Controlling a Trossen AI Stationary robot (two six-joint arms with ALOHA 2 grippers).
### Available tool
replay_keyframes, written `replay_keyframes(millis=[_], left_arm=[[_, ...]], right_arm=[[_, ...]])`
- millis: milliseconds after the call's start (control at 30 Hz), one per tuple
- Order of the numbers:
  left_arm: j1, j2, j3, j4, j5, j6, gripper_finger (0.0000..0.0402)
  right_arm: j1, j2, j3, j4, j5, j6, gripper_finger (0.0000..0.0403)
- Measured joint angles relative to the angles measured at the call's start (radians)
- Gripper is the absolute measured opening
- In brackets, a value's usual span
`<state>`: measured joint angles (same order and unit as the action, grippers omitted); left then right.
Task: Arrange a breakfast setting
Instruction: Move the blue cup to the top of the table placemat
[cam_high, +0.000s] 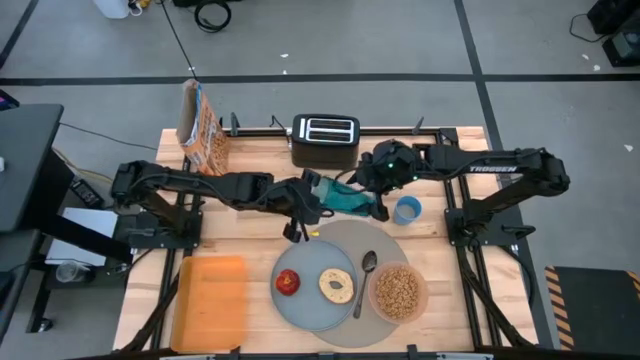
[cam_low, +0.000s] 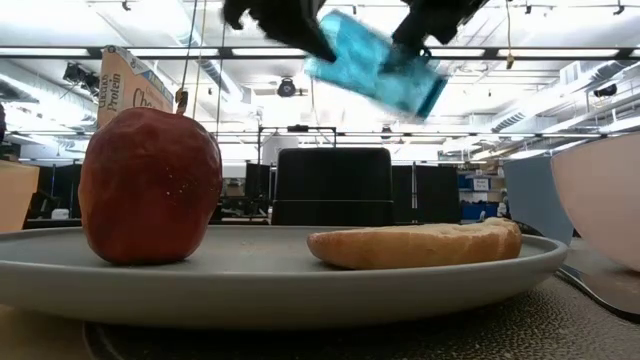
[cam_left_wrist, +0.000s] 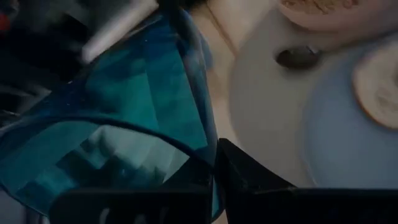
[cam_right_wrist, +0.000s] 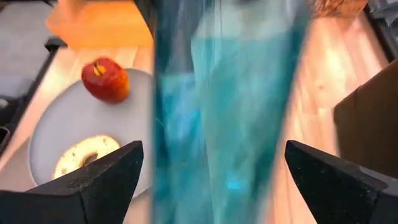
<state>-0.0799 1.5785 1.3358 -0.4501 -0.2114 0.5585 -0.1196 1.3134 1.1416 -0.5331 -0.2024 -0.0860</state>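
The teal tumbler (cam_high: 345, 200) hangs tilted in the air behind the grey mat (cam_high: 345, 237), between my two grippers. My left gripper (cam_high: 318, 200) is shut on its end toward the table's left. My right gripper (cam_right_wrist: 214, 180) stands open, one finger on either side of the tumbler's other end (cam_right_wrist: 230, 124), apart from it. On the mat sit the grey-blue plate (cam_high: 310, 308) with the red fruit (cam_high: 288, 282) and the bagel (cam_high: 336, 286), the spoon (cam_high: 365, 272), and the pink bowl (cam_high: 398, 291) of brown cereal. My left gripper pinches the tumbler's wall at its open rim (cam_left_wrist: 208, 152) between the two fingers (cam_left_wrist: 249, 180); one finger seems to be inside the mouth and one outside. The fingers come from the table's left, slanting down. The tumbler is lifted clear, tilted with its right end (cam_low: 420, 95) lower.
The black toaster (cam_high: 325, 140) stands at the far edge just behind the grippers, a cereal box (cam_high: 200, 130) at the far left. A small light-blue cup (cam_high: 407, 209) sits right of the tumbler. The orange tray (cam_high: 210, 300) lies at the near left.
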Motion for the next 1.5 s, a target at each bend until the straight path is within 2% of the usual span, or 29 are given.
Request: replay_keyframes(millis=[233,467,667,867,933,1067,1267,1367,1500], left_arm=[[-0.002,0.001,0.05,-0.06,0.04,0.0,0.0016],[0.013,0.006,0.057,-0.068,0.054,0.012,0.0016],[0.062,0.006,0.065,-0.089,0.126,0.052,0.0016],[0.123,0.014,0.068,-0.083,0.146,0.118,0.0016],[0.146,0.037,0.089,-0.127,0.145,0.116,0.0016],[0.157,0.158,0.22,-0.315,0.126,0.107,0.0016],[0.175,0.369,0.533,-0.646,0.116,0.081,0.0016],[0.195,0.459,0.622,-0.747,0.105,0.076,0.0016],[0.208,0.532,0.682,-0.841,0.066,0.077,0.0016]], right_arm=[[-0.007,-0.017,0.004,-0.052,-0.04,0.06,0.0399],[-0.005,-0.026,0.004,-0.072,-0.024,0.064,0.04],[-0.01,-0.076,0.069,-0.244,0.099,0.059,0.04],[0.004,-0.137,0.076,-0.297,0.194,0.067,0.0399],[0.011,-0.149,0.068,-0.308,0.227,0.074,0.0397],[0.018,-0.162,0.031,-0.3,0.259,0.076,0.0396],[0.018,-0.199,0.0,-0.328,0.262,0.089,0.0396],[0.018,-0.233,-0.003,-0.373,0.268,0.116,0.0396],[0.027,-0.276,-0.015,-0.367,0.289,0.114,0.0396]])
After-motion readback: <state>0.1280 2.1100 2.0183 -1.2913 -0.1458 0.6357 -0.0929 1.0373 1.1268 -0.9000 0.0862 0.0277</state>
